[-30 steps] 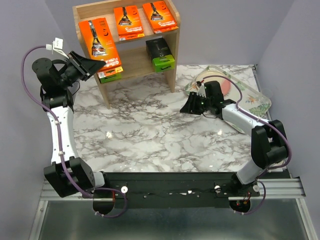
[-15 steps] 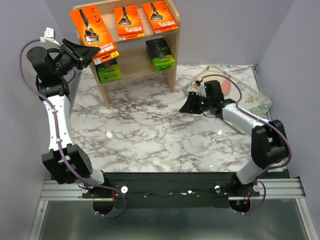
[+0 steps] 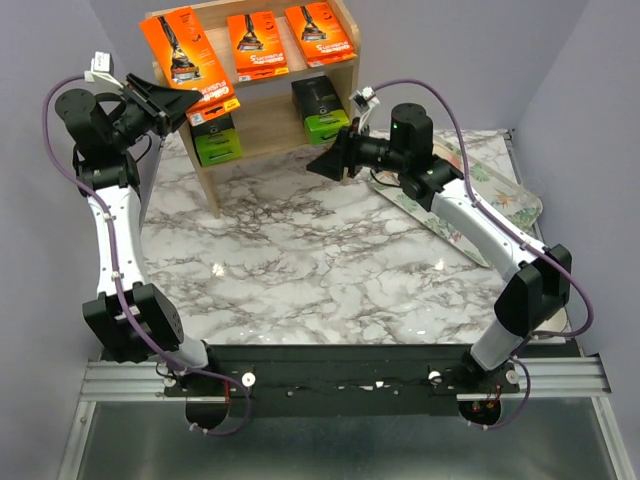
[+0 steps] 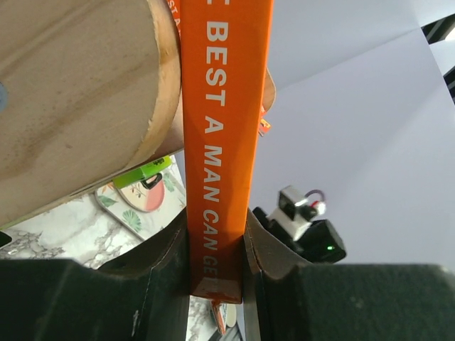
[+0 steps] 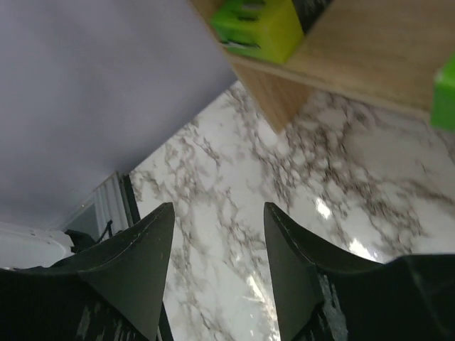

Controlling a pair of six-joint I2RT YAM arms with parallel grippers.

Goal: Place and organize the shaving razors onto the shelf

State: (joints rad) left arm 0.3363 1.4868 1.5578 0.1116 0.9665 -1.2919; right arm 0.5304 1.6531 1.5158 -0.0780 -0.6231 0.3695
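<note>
Orange flat razor pack [image 3: 185,55], clamped at its lower edge by left gripper [image 3: 190,105], sits upper left over light-wood two-tier shelf [image 3: 209,185] top; suggest levelling it, squaring beside neighbouring orange pack [image 3: 258,45], then releasing; right gripper [image 3: 322,163] gapes, empty.

Lighting is bright, diffuse and overhead, giving soft shadows and small glare spots on the marble table [image 3: 300,270]; in both wrist views the close shelf [image 5: 370,50] appears soft-focused.

Shelf [image 3: 268,118] top mid+rt taken by orange packs [image 3: 258,45]; lower-tier gap btwn dark packs [image 3: 315,95] free.
</note>
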